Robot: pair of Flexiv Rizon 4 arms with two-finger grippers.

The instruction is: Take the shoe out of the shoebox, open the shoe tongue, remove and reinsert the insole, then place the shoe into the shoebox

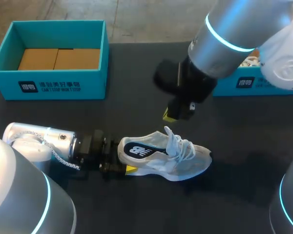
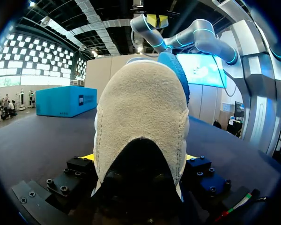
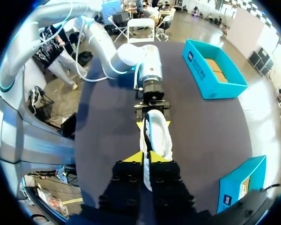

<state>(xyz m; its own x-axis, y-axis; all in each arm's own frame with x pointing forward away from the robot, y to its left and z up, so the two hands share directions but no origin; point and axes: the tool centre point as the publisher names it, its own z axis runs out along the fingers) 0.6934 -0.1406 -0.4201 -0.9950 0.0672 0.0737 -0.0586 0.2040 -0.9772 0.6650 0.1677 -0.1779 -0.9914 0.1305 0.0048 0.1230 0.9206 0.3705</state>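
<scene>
Head view: the white mesh sneaker (image 1: pixel 161 156) lies on the black worktop (image 1: pixel 244 126), its heel (image 2: pixel 140 108) clamped by the left claw (image 1: pixel 124 164). Whether the right claw (image 1: pixel 175 117), just above the laces (image 1: pixel 183 146), is closed cannot be told. The tongue beneath them should be lifted gently, with the heel pinned.

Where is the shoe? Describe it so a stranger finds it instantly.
On the black table, look nearer than the teal shoebox, around the middle. The shoe sits there, heel clamped in the left gripper: the only pale, white-laced thing.

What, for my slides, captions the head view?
Left arm holds the shoe by its heel on the table; right arm hovers above.
</scene>
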